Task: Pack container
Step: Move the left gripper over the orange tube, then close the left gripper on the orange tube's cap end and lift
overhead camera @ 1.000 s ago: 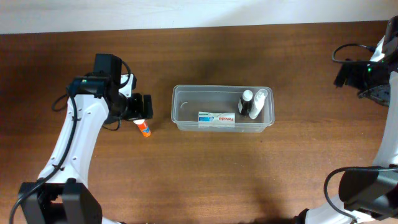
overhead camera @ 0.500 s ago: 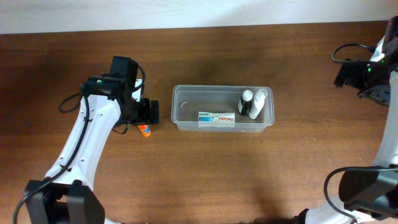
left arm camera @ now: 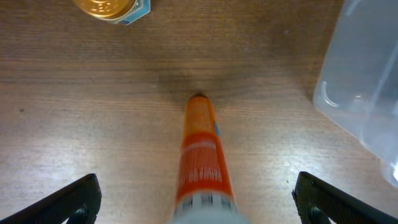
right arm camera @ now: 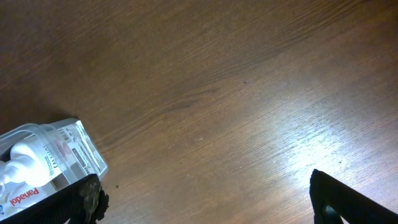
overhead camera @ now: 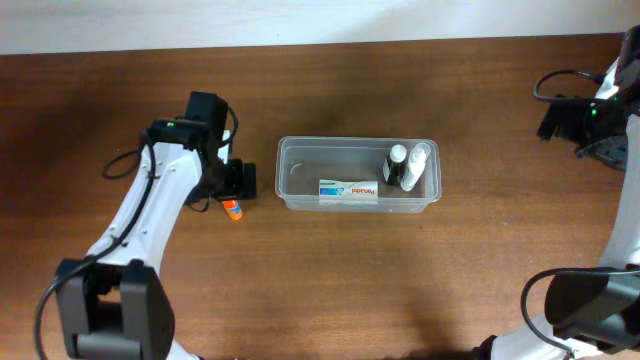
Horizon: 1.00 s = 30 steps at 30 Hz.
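The clear plastic container (overhead camera: pixel 300 146) sits mid-table and holds a Panadol box (overhead camera: pixel 349 189) and two small bottles (overhead camera: pixel 397 164) (overhead camera: pixel 416 166). An orange and white tube (overhead camera: pixel 232 208) lies on the table just left of it. My left gripper (overhead camera: pixel 238 182) hovers over the tube. In the left wrist view the tube (left arm camera: pixel 200 152) lies lengthwise between the wide-open jaws (left arm camera: pixel 198 202), untouched, with the container's corner (left arm camera: pixel 360 93) at the right. My right gripper (overhead camera: pixel 558 120) is open and empty at the far right; its open jaws (right arm camera: pixel 211 205) hang over bare wood.
A small gold-capped item (left arm camera: pixel 112 7) lies beyond the tube in the left wrist view. The container's end with its contents (right arm camera: pixel 59 152) shows at the lower left of the right wrist view. A black cable (overhead camera: pixel 560 78) runs near the right arm.
My left arm has moved slightly down, bringing the open gripper closer to the orange tube. The tube, the container and the right arm have not moved.
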{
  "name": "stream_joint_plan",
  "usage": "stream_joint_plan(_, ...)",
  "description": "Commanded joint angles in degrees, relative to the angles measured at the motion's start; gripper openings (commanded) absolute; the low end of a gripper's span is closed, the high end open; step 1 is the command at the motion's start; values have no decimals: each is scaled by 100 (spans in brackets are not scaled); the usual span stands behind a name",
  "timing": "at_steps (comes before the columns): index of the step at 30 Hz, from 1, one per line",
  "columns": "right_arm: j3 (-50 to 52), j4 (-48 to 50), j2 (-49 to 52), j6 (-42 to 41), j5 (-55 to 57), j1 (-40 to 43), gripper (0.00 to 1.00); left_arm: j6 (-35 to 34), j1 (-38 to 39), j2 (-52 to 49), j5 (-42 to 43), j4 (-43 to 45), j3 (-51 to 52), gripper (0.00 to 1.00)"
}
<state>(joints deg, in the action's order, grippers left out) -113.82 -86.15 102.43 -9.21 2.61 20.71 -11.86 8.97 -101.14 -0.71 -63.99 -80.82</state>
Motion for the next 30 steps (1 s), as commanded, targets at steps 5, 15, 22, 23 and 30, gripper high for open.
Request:
stream_joint_plan(5, -35, 2, 2, -52, 70, 37, 99, -70, -13, -208, -59, 94, -98, 96)
stream_joint_plan(15, -35, 2, 2, -52, 70, 37, 98, -72, -13, -216, -61, 94, -98, 51)
stream_joint_plan(22, -35, 2, 2, -52, 70, 37, 98, -72, -13, -216, -61, 92, -98, 37)
stream_joint_plan(23, -35, 2, 2, -52, 68, 37, 98, -70, -13, -214, -61, 92, -98, 36)
stream_joint_plan(30, -35, 2, 2, -52, 68, 37, 98, -72, -13, -214, -61, -17, -98, 27)
